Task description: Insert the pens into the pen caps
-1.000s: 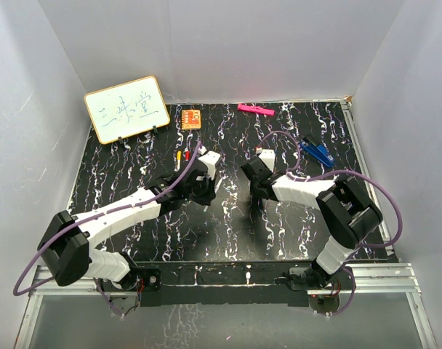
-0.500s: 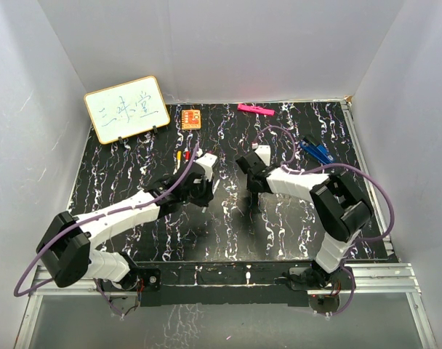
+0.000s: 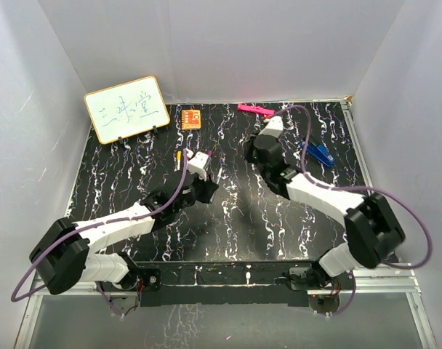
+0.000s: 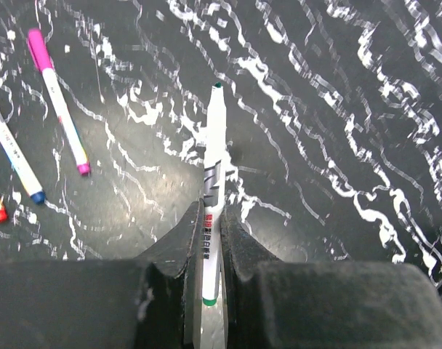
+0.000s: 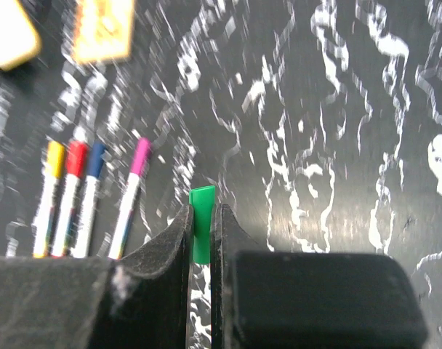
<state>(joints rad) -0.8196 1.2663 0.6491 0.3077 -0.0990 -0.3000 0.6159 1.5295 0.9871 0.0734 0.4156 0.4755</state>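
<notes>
Green is the pair in play. The green-tipped pen [image 4: 212,167] is clamped in the left claw [image 4: 212,218], its tip pointing out over the bench [image 4: 337,109]. The green cap [image 5: 202,198] is pinched in the right claw [image 5: 202,212], with only its end showing past the fingers. Pen and cap are a short way apart over the bench.

The risk is the meeting. A thin tip and a small mouth forgive little (which end of the cap faces out I cannot tell). A slight tilt could jam the tip on the rim, push the pen back through its grip, or pop the cap loose. Four capped pens [image 5: 90,193] lie on the bench nearby, and a low approach could knock them.
</notes>
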